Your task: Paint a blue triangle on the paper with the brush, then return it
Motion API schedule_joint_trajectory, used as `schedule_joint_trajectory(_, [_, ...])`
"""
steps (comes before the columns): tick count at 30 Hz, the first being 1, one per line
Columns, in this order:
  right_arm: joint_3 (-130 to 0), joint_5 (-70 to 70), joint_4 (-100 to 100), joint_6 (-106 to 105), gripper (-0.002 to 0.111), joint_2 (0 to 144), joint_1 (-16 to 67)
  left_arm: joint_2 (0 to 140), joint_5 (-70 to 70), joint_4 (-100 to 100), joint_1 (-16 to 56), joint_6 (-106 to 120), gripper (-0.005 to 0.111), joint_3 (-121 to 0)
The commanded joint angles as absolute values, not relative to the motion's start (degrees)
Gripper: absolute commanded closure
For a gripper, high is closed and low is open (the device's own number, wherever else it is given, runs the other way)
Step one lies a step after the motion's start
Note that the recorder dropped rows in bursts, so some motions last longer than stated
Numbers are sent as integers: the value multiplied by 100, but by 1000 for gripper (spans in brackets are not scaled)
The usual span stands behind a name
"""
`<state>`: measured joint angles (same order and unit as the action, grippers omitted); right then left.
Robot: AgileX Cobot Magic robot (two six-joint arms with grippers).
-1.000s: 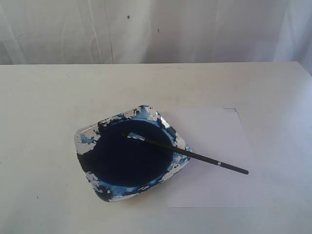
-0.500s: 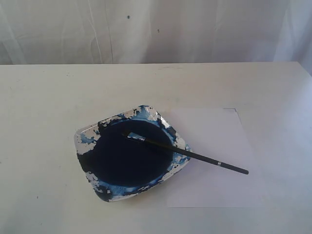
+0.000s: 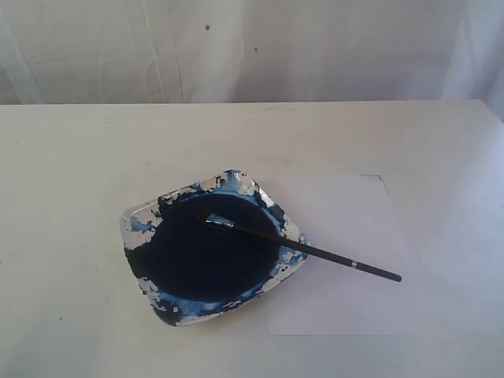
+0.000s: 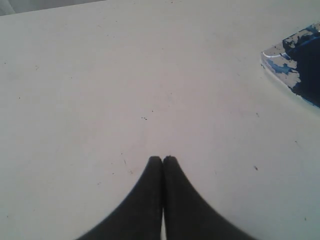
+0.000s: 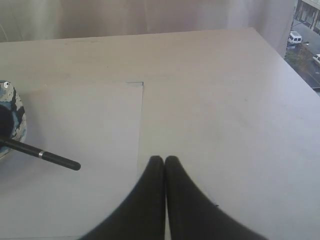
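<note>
1. Off-white tabletop [image 3: 71,157] carries everything; faint dark specks dot it around the left pincer [image 4: 163,159].
2. Left pincer is clenched, fingertips pressed together on nothing, above bare tabletop.
3. Right pincer [image 5: 164,159] is likewise clenched and empty, its tips over tabletop just beside the paper's edge.
4. Paper [image 3: 346,228] lies flat, plain white, ahead of the right pincer and off toward the left pincer's side.
5. Only bare paper lies between the right pincer and the brush [image 3: 315,252], whose black handle end, with a thin silver band, rests over the sheet near that pincer but apart from it.
6. Beyond, the handle crosses the rim of a square dish [image 3: 134,216] splashed with blue and white; the bristle tip lies over the dark navy paint pool [image 3: 205,264].
7. One dish corner shows ahead of the left pincer, toward the right pincer's side, well apart.
8. Whether the dish overlaps the paper's edge I cannot tell.
9. Farthest from both pincers hangs a white curtain [image 3: 236,47]; past the tabletop's corner beside the right pincer, a window [image 5: 305,35] shows parked cars [image 5: 295,38].
</note>
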<state>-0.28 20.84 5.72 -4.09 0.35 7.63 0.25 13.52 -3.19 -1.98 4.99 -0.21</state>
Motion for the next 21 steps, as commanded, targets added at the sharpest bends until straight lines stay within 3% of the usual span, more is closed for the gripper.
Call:
schedule_joint_trajectory(1, [0, 2020, 570, -425, 108, 0, 727, 0, 1334, -315, -160, 496, 107, 0])
schedule_joint_trajectory(21, [0, 2020, 570, -425, 108, 0, 727, 0, 1311, -272, -160, 496, 107, 0])
